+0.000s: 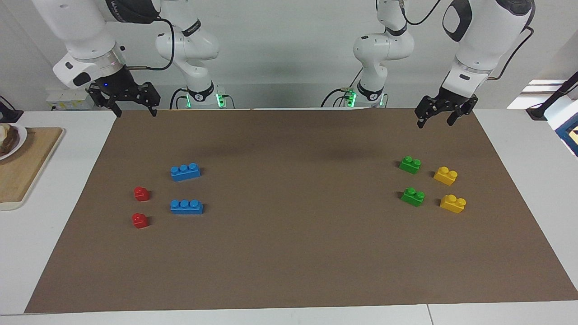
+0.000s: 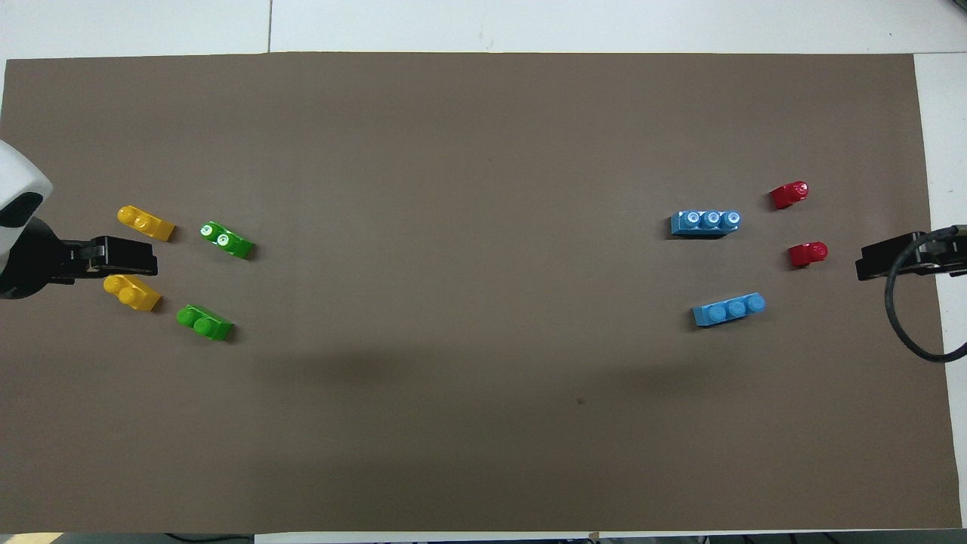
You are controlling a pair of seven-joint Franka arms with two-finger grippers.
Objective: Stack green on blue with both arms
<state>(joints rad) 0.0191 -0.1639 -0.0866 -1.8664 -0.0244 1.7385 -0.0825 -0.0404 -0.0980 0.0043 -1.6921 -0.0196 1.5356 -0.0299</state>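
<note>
Two green two-stud bricks (image 1: 410,164) (image 1: 413,197) lie on the brown mat at the left arm's end; they also show in the overhead view (image 2: 227,239) (image 2: 205,323). Two blue three-stud bricks (image 1: 185,172) (image 1: 186,206) lie at the right arm's end, also in the overhead view (image 2: 706,223) (image 2: 729,310). My left gripper (image 1: 435,124) hangs open and empty above the mat at the left arm's end, apart from the green bricks. My right gripper (image 1: 137,113) hangs open and empty above the mat's edge at the right arm's end, apart from the blue bricks.
Two yellow bricks (image 1: 445,175) (image 1: 453,203) lie beside the green ones, toward the table's end. Two red single-stud bricks (image 1: 142,193) (image 1: 140,220) lie beside the blue ones. A wooden board (image 1: 27,167) with a plate (image 1: 9,140) sits off the mat at the right arm's end.
</note>
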